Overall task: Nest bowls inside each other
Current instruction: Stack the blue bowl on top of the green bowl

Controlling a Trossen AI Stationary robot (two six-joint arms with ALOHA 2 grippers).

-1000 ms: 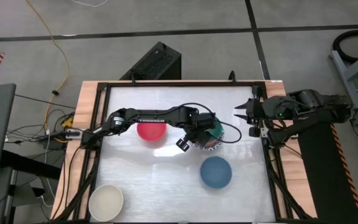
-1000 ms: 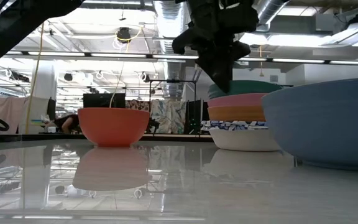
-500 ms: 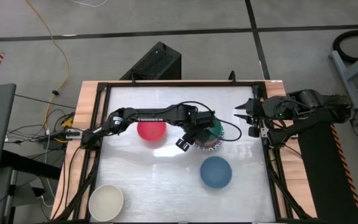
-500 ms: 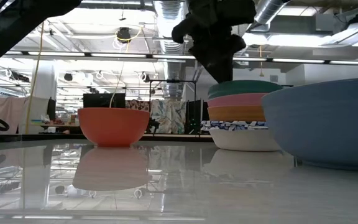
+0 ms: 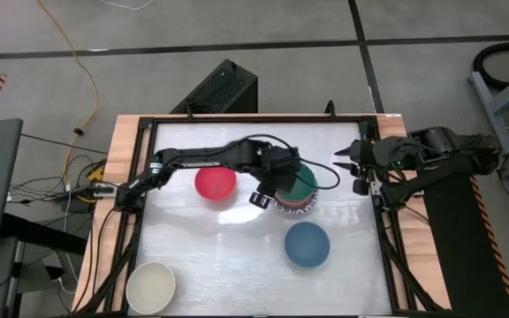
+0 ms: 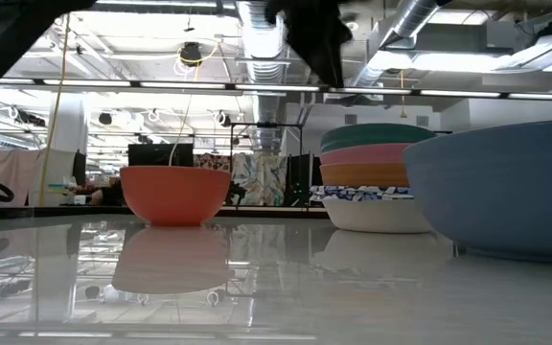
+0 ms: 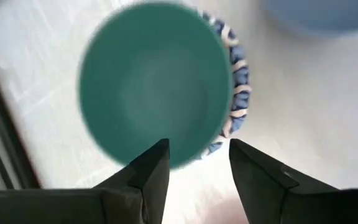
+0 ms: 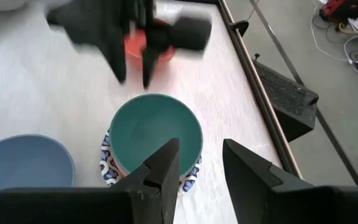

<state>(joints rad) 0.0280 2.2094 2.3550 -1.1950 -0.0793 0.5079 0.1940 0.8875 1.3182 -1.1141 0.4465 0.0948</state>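
Hovering with its fingers apart and empty, your left gripper (image 5: 269, 187) sat above the dark green bowl (image 5: 295, 184) topping the stack, the round red bowl (image 5: 215, 184) lying well apart from it, toward the left arm's base.

Bowl stack (image 5: 295, 190) mid-surface, green bowl (image 7: 154, 87) on top, nothing above its rim but left hand (image 5: 269, 185), fingers apart, raised clear. Red bowl (image 5: 215, 184) left of stack, wide gap. Blue bowl (image 5: 307, 244) near stack, gap passable. Cream bowl (image 5: 151, 285) in near corner, well apart. Surface (image 5: 219, 256) between open. Right hand (image 5: 350, 166) at surface edge.
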